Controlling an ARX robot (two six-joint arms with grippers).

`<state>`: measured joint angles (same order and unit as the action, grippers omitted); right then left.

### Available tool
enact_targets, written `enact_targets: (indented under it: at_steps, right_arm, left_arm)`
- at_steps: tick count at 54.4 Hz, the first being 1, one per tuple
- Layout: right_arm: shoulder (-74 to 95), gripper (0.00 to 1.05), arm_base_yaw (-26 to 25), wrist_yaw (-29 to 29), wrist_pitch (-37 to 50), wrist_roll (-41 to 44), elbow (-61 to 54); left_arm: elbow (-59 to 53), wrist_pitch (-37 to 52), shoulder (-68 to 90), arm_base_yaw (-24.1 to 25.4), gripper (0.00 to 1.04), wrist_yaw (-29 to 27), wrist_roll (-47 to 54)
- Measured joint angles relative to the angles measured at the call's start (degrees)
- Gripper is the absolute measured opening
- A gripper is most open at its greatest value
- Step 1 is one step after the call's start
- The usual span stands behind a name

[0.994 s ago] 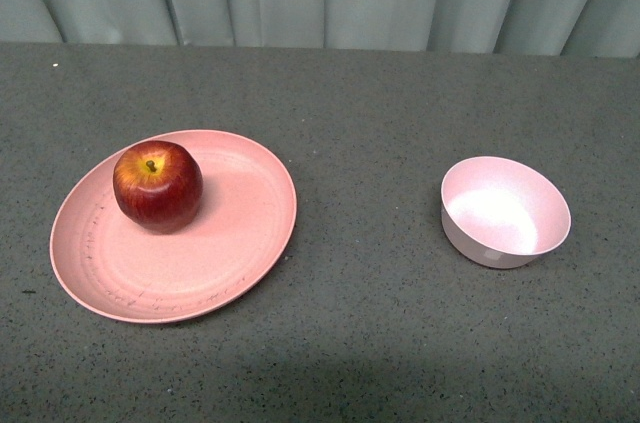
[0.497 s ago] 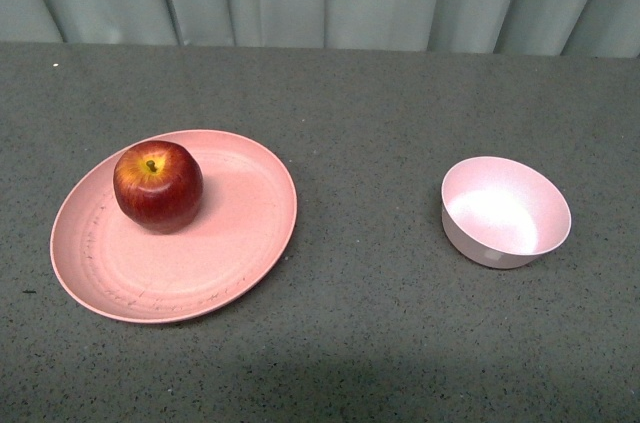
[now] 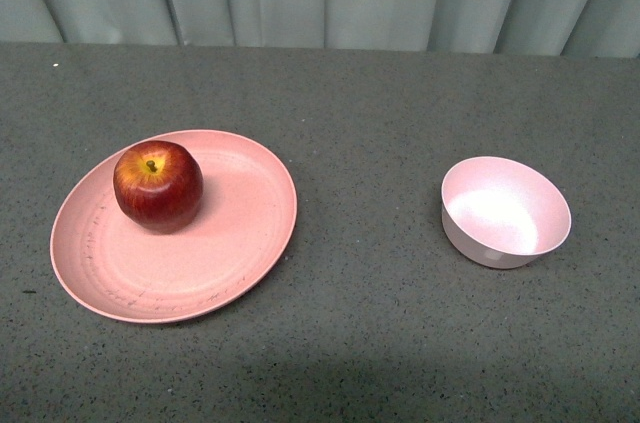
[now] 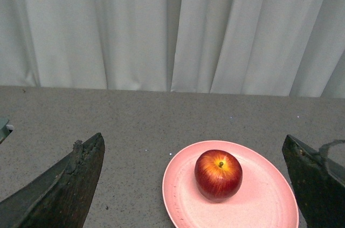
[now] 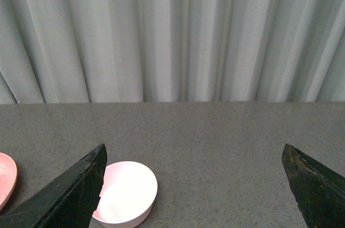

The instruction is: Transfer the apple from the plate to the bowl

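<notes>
Though L claw (image 4: 192,137), R claw (image 5: 194,146) gape wide, both hold nothing.

The left jaws are shown as dark, tapered wedges with scuffed, brownish, rough-edged faces; the right jaws are shown smoother and black.

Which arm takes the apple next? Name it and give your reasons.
Left. The apple sits on the plate on the robot's left, and the left gripper, open, faces it, the apple plain in its wrist view. The right gripper, also open, faces the bowl, with no apple in its view.
</notes>
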<state>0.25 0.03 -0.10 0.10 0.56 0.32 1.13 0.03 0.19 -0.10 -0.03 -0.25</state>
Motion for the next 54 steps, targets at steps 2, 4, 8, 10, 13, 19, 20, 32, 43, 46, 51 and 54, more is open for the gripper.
enact_targets:
  at_steps: [2,4,8,10,13,19,20,32,43,46,51,54]
  right_arm:
    - [0.0,0.95,0.0,0.0,0.0,0.0,0.0]
    - [0.0,0.95,0.0,0.0,0.0,0.0,0.0]
    - [0.0,0.95,0.0,0.0,0.0,0.0,0.0]
    - [0.0,0.95,0.0,0.0,0.0,0.0,0.0]
    - [0.0,0.95,0.0,0.0,0.0,0.0,0.0]
    - [0.0,0.95,0.0,0.0,0.0,0.0,0.0]
    - [0.0,0.95,0.0,0.0,0.0,0.0,0.0]
    - [11.32,0.95,3.28,12.22,2.05,7.04,1.38]
    - [35.76,0.95,2.16,2.32,14.82,9.42,5.73]
    - [43.41,0.95,2.14,0.31,18.32,9.84,7.69]
    - [55.28,0.95,2.58,-1.99,21.27,10.54,11.21]
    - [61.96,0.95,3.19,-2.93,22.36,10.93,13.31]
  left_arm:
    - [0.0,0.0,0.0,0.0,0.98,0.0,-0.02]
    - [0.0,0.0,0.0,0.0,0.98,0.0,0.0]
    - [0.0,0.0,0.0,0.0,0.98,0.0,0.0]
    - [0.0,0.0,0.0,0.0,0.98,0.0,0.0]
    - [0.0,0.0,0.0,0.0,0.98,0.02,0.0]
    - [0.0,0.0,0.0,0.0,0.98,0.02,0.0]
    - [0.0,0.0,0.0,0.0,0.98,0.02,-0.02]
    - [0.0,0.0,0.0,0.0,0.98,0.0,0.0]
    - [0.0,0.0,0.0,0.0,0.98,0.0,0.0]
    - [0.0,0.0,0.0,0.0,0.98,0.0,0.0]
    - [0.0,0.0,0.0,0.0,0.98,0.0,0.0]
    - [0.0,0.0,0.0,0.0,0.98,0.0,0.0]
